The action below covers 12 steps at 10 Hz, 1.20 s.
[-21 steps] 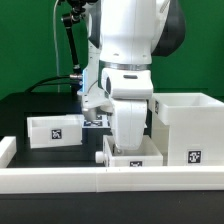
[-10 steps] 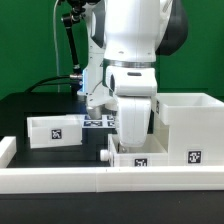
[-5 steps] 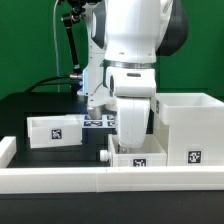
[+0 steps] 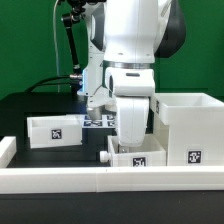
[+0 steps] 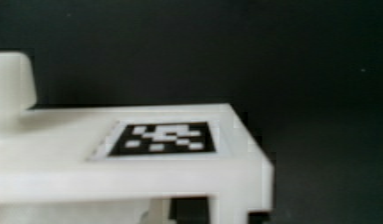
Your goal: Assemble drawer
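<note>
The gripper (image 4: 133, 146) is down on the tray (image 4: 135, 159) in the lower middle of the exterior view. Its fingers are hidden behind the hand there, and the wrist view shows the tray's white knobbed side, its tag and the dark table. The fingers are clamped on the tray.

Over the last two seconds the tray has slid a little toward the exterior view's right, bringing its knob (image 4: 109, 156) clear. In the last half second it barely moves. It now lies just beside the housing (image 4: 185, 125) at lower right. The second tray (image 4: 55, 130) sits at mid left, where it was.

I judge the tray is being lined up with the housing and is not yet inserted.
</note>
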Each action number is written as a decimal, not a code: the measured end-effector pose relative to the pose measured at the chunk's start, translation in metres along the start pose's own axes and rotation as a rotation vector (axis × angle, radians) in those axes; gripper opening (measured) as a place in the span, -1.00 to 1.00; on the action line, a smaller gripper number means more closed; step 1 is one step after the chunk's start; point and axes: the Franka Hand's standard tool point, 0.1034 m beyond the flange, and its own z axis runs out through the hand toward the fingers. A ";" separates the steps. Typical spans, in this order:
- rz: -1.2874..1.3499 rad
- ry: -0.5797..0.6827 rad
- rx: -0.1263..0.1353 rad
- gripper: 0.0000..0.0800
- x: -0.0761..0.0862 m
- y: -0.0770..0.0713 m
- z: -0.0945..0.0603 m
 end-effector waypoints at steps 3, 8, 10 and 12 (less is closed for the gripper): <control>0.006 0.001 -0.006 -0.90 0.001 0.001 0.000; 0.035 -0.003 0.016 -0.90 0.002 0.001 -0.001; 0.035 -0.003 0.015 -0.90 0.002 0.001 0.000; 0.018 -0.006 0.013 -0.90 0.003 0.000 0.000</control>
